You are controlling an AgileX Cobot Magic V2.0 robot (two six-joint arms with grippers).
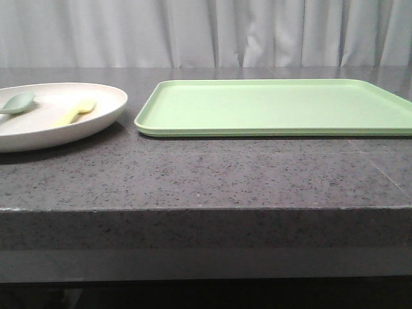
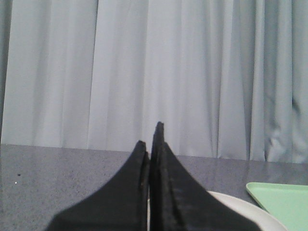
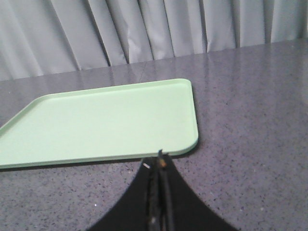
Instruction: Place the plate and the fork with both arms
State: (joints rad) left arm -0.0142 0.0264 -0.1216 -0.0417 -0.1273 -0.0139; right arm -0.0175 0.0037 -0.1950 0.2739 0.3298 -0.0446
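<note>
Front view: plate (image 1: pixel 96 112) sits on the dark speckled counter (image 1: pixel 206 177) at roughly 9 o'clock, partly cut off by the frame edge. Fork (image 1: pixel 76 111) lies inside the plate, tines end toward 1 o'clock. Sage-green spoon (image 1: pixel 17 103) is also in the plate, at 9 o'clock of the fork, apart from it. Light-green tray (image 1: pixel 277 106) is at 3 o'clock of the plate, just beside it, small gap between rims, lying flat on the counter. Neither arm shows in the front view.

Left gripper (image 2: pixel 153 144): fingers pressed together, nothing between them. It's off the surface; a slice of plate rim (image 2: pixel 245 209) and a tray corner (image 2: pixel 284 199) show just past it.

Right gripper (image 3: pixel 160 161): fingers pressed together, nothing held. Tip is up in the air, clear of the tray and counter.

Grey curtain (image 1: pixel 206 32) behind the counter.
</note>
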